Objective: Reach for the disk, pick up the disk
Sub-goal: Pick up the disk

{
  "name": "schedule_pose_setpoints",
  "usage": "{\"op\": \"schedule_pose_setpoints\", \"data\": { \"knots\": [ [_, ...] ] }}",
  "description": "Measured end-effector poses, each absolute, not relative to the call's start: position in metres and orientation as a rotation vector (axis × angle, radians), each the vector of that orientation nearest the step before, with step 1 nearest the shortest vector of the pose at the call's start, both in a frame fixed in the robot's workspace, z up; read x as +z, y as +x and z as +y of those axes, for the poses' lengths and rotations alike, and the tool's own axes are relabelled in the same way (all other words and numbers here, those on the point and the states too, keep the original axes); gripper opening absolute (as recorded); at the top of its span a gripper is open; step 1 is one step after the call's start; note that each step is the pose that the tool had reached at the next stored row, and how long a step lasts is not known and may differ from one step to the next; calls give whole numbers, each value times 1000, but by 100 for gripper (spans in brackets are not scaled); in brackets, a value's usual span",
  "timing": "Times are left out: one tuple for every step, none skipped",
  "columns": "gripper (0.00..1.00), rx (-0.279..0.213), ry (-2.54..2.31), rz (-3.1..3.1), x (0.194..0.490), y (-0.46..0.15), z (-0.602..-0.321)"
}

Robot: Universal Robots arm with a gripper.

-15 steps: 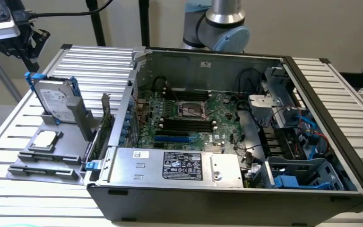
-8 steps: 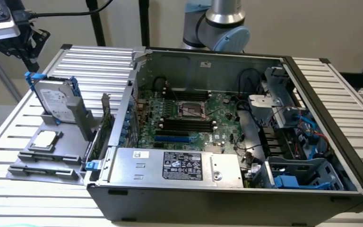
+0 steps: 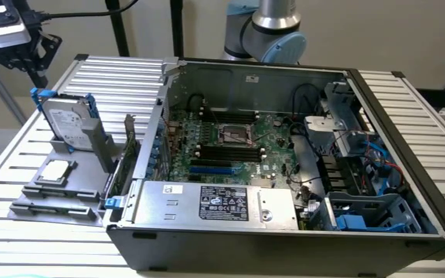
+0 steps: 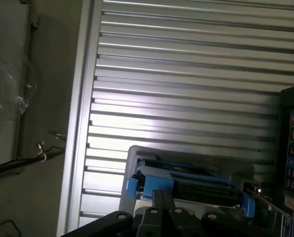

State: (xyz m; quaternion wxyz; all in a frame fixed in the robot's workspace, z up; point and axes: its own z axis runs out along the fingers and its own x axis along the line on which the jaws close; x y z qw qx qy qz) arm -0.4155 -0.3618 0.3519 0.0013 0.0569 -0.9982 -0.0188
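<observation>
In the exterior view the disk [image 3: 66, 123] stands on edge in a grey holder [image 3: 91, 152] just outside the computer case [image 3: 284, 174], with the gripper [image 3: 21, 53] just above it and farther from the case — partly cut off. In the wrist view the fingers [image 4: 157, 200] look pressed together on nothing. They should spread and centre over the disk's [image 4: 196, 183] thin top edge before descending — its near part sits hidden behind them.

Your exterior view: soft even light from above, table [image 3: 106, 75] slats bright, disk [image 3: 66, 124] evenly lit, case [image 3: 284, 255] interior shadowed toward that view's right. Your wrist view: dimmer, glare band across table, disk shaded, floor [image 4: 38, 187] murky.
</observation>
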Motion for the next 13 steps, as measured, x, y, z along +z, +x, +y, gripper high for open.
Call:
{"op": "schedule_pose_setpoints", "data": {
  "knots": [
    [11, -59, 208, -3131, 352, -416, -362],
    [11, -59, 236, -3129, 352, -416, -362],
    [11, -59, 264, -3126, 352, -416, -362],
    [11, -59, 292, -3123, 352, -415, -362],
    [11, -59, 320, -3120, 352, -415, -362],
    [11, -59, 348, -3117, 352, -415, -362],
    [11, -59, 376, -3113, 352, -416, -362],
    [11, -58, 406, -3109, 352, -416, -362],
    [11, -58, 435, -3105, 352, -416, -362],
    [11, -58, 462, -3101, 352, -416, -362],
    [11, -58, 490, -3096, 352, -415, -362],
    [11, -58, 517, -3091, 352, -416, -362],
    [11, -58, 545, -3086, 352, -416, -362]
  ]
}}
